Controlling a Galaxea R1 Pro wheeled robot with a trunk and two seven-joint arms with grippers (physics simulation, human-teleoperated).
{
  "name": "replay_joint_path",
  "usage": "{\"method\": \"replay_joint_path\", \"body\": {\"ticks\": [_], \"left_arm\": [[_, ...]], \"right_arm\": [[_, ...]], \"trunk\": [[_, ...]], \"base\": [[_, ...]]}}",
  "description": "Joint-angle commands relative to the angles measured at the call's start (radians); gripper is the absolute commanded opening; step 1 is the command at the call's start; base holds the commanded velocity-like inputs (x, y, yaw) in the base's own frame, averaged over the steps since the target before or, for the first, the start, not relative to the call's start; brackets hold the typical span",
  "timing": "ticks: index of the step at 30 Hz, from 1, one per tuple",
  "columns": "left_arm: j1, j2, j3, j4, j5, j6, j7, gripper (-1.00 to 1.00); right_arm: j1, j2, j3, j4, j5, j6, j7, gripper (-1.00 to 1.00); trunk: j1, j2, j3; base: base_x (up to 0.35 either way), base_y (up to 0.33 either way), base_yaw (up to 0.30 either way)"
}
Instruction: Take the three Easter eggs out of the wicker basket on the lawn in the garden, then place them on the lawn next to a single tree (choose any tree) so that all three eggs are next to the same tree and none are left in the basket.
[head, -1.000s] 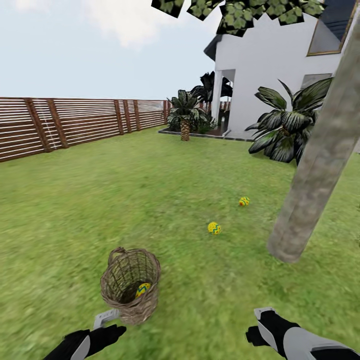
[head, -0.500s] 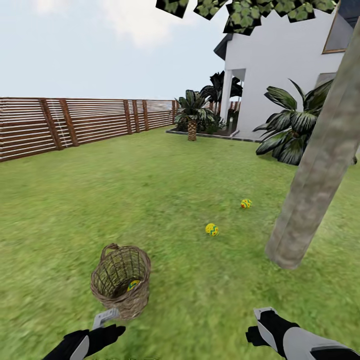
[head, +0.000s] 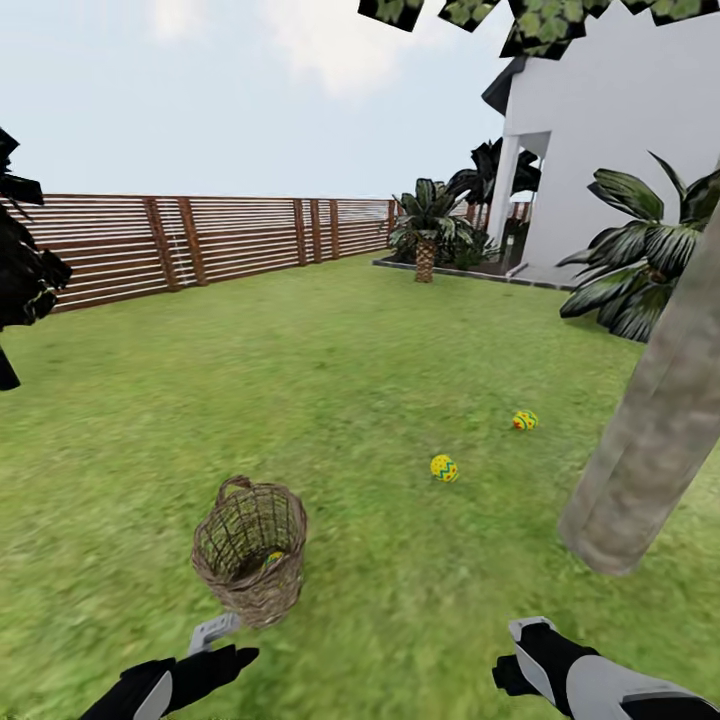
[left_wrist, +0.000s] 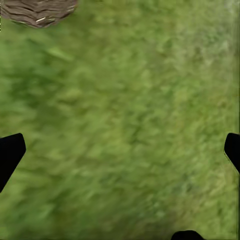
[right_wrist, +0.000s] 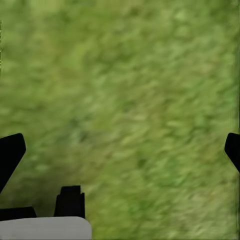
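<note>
My head camera has swung left since a second ago: the house and tree trunk (head: 650, 440) sit further right, and dark foliage (head: 25, 270) has come in at the left edge. The things themselves haven't moved. The wicker basket (head: 250, 555) stands on the lawn (head: 300, 380) just ahead of my left gripper (head: 205, 650), one Easter egg (head: 272, 558) inside. Two eggs (head: 444, 468) (head: 524, 420) lie on the grass near the trunk. Both wrist views show fingertips spread wide over bare grass, holding nothing; right gripper (head: 530, 650) likewise. No writing anywhere.
</note>
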Motion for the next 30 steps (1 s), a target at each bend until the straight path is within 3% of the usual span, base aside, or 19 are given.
{"method": "replay_joint_path", "body": {"ticks": [1, 11, 18, 30], "left_arm": [[-0.001, 0.0, 0.005, -0.001, 0.007, 0.01, -0.003, 1.0], [-0.001, 0.002, 0.005, -0.002, 0.007, 0.014, -0.003, 1.0], [-0.001, 0.027, 0.005, -0.004, 0.008, 0.019, -0.005, 1.0], [-0.001, 0.03, 0.005, -0.003, 0.008, 0.013, -0.007, 1.0]], "right_arm": [[0.0, 0.0, 0.008, 0.0, 0.002, 0.005, 0.001, 1.0], [0.0, -0.002, 0.006, 0.0, -0.001, 0.004, 0.002, 1.0], [0.0, -0.003, 0.005, 0.0, -0.003, 0.003, 0.003, 1.0], [0.0, -0.003, 0.004, 0.0, -0.004, 0.003, 0.002, 1.0]], "trunk": [[0.0, 0.0, -0.001], [0.0, 0.0, -0.007], [0.0, 0.0, -0.008], [0.0, 0.0, -0.008]], "base": [[0.225, -0.186, 0.282], [0.197, -0.169, 0.248], [0.152, -0.132, 0.021], [0.294, -0.136, 0.0]]}}
